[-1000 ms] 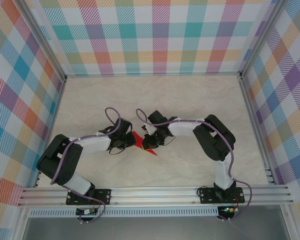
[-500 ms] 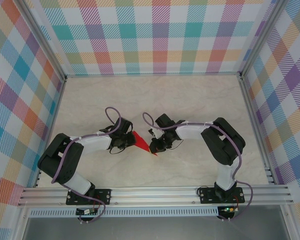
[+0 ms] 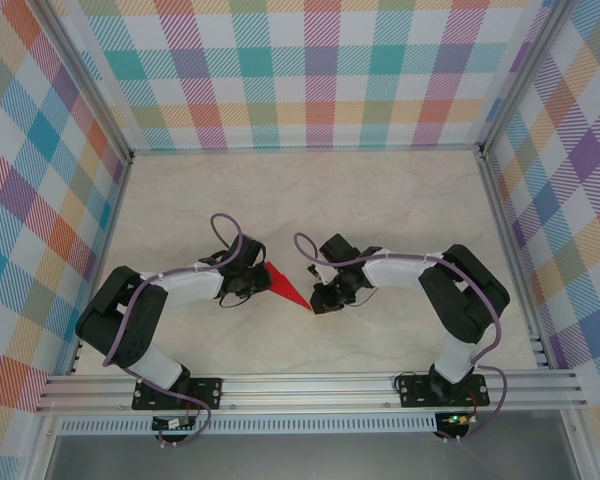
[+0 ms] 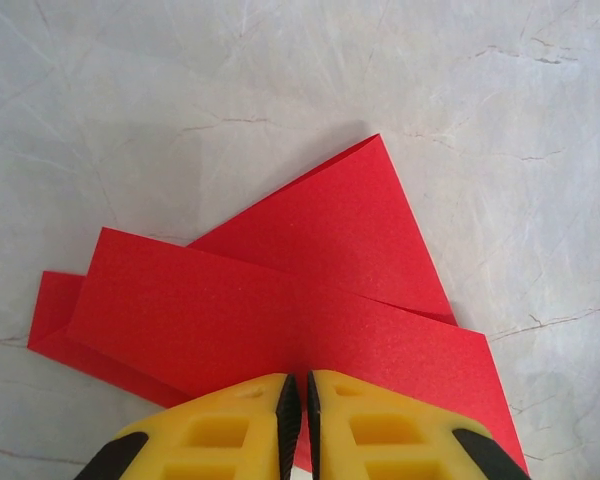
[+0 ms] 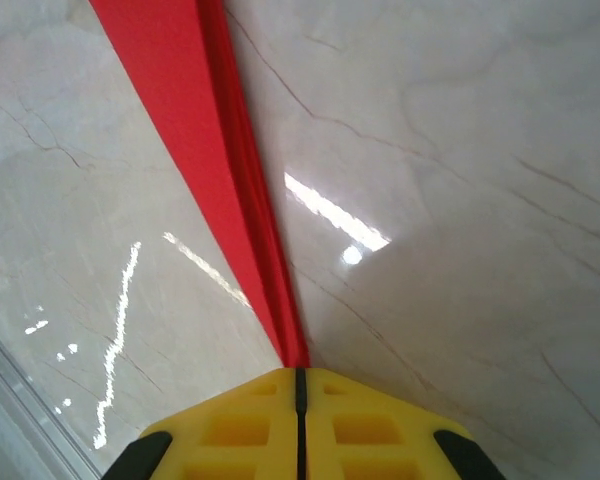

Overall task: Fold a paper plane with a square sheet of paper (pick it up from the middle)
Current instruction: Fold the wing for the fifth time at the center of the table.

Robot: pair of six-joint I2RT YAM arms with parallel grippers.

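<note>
The square sheet of paper is folded into a narrow, pointed red paper plane, lying mid-table between the two arms. My left gripper is slightly open on its wide end. In the left wrist view the yellow fingers press on top of the layered red flaps, with both fingertips above the paper. My right gripper is at the pointed end. Seen from the right wrist, the paper plane narrows to a tip that runs into the shut right gripper.
The pale marble table has bare room behind and to both sides of the arms. Checkered walls enclose it on three sides. An aluminium rail with the arm bases runs along the near edge.
My right gripper has slid right and toward the near edge along the paper to its pointed tip, uncovering more red. The left gripper has stayed in place on the wide end.
</note>
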